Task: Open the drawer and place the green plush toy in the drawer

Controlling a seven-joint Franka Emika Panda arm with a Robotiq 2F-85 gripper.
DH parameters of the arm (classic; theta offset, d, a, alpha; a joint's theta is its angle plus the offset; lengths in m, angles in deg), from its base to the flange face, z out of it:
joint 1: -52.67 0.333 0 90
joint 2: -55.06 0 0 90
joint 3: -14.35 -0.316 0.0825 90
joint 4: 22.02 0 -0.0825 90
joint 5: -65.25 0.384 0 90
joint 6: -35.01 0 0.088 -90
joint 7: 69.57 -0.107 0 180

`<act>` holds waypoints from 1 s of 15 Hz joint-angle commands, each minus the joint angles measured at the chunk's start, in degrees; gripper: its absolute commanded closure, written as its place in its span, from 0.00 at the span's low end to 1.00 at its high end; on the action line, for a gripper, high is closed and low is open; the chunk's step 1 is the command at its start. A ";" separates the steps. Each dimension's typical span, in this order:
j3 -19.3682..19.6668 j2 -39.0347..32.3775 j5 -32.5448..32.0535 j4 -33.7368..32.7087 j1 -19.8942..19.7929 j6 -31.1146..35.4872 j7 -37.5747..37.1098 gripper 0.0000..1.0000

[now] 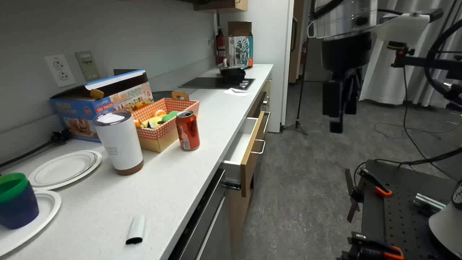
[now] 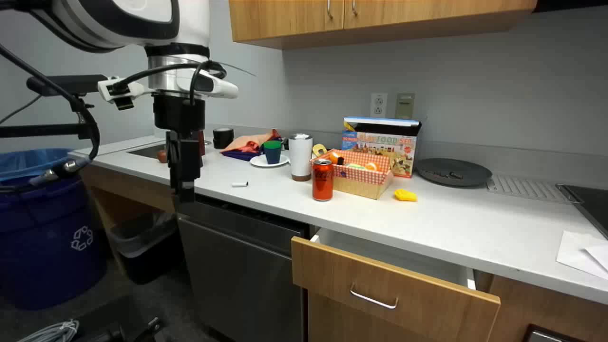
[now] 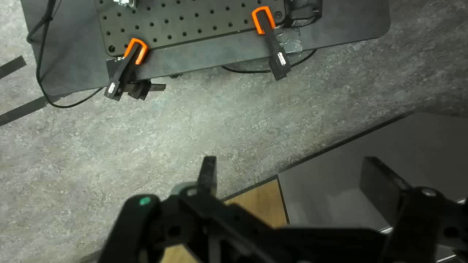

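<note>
The drawer (image 1: 249,162) is pulled open in both exterior views, with its wood front (image 2: 408,287) standing out from the counter. Part of its white inside shows, and nothing is seen lying in that part. A bright green lump, seemingly the green plush toy (image 1: 169,116), lies in the checkered basket among other toys. In an exterior view with the can in front, I cannot make it out. My gripper (image 1: 337,121) hangs over the floor in front of the counter, left of the drawer in an exterior view (image 2: 184,187). In the wrist view its fingers (image 3: 290,170) are wide apart and empty.
A red can (image 1: 187,130) stands against the basket (image 2: 363,183). A white tumbler (image 2: 300,156), plates (image 1: 65,168) and a green-and-blue cup (image 2: 272,151) stand farther left. A yellow toy (image 2: 405,195) lies right of the basket. A box (image 2: 380,142) stands behind it.
</note>
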 commanded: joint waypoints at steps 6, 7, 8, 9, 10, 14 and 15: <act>0.43 -0.14 -0.24 -0.05 0.45 -0.05 -0.20 0.00; 0.43 -0.14 -0.24 -0.05 0.45 -0.05 -0.20 0.00; 0.43 -0.14 -0.24 -0.05 0.45 -0.05 -0.20 0.00; 0.51 -0.05 0.15 0.15 0.51 0.58 -0.28 0.00; -3.39 -2.51 2.66 -8.07 2.79 -3.38 -5.57 0.00; -6.21 -8.20 3.17 -19.15 1.65 0.93 -12.17 0.00; -7.08 -10.38 2.04 -23.04 1.07 0.77 -14.20 0.00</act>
